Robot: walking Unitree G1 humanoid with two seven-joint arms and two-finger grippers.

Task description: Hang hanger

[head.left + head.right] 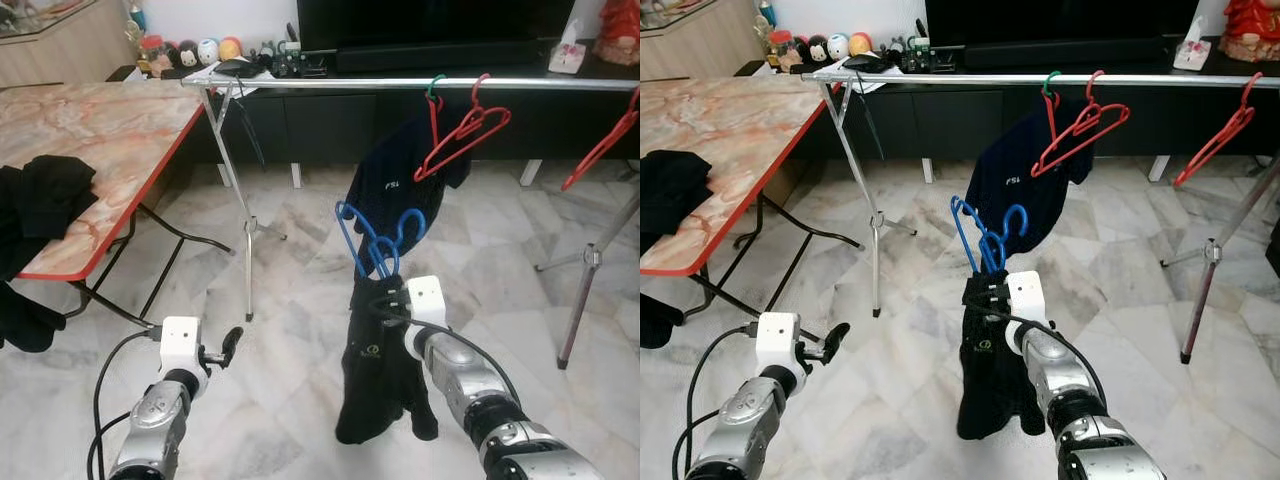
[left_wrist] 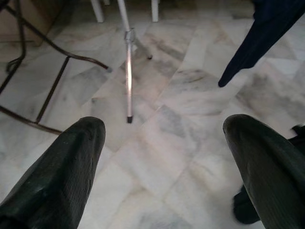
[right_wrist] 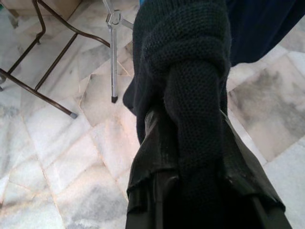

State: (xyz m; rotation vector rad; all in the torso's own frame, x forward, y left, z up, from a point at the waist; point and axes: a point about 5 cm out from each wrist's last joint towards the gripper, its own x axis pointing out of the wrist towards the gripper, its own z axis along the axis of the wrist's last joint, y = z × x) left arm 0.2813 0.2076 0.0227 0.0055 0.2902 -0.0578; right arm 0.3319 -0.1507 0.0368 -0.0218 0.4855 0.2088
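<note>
**Black garment on blue hanger, held below the rail**

Black knit garment (image 1: 378, 375) hung from the right gripper (image 1: 392, 298), fingers clenched on it w/ the blue hanger (image 1: 375, 240), whose hooks stuck up above the gripper, below the rail and not on it. Left gripper (image 1: 232, 345) sat low on the left, fingers (image 2: 62, 176) spread apart, nothing between them, over the marble floor (image 1: 300, 330). Further out, a silver rail (image 1: 420, 84) on tripod legs ran across the room. A dark blue shirt (image 1: 395, 180) hung from it, w/ a red hanger (image 1: 462, 135) tilted beside it and another red hanger (image 1: 605, 145) near the right edge. Marble-top table (image 1: 100, 140) at left carried black clothes (image 1: 45, 195).
</note>
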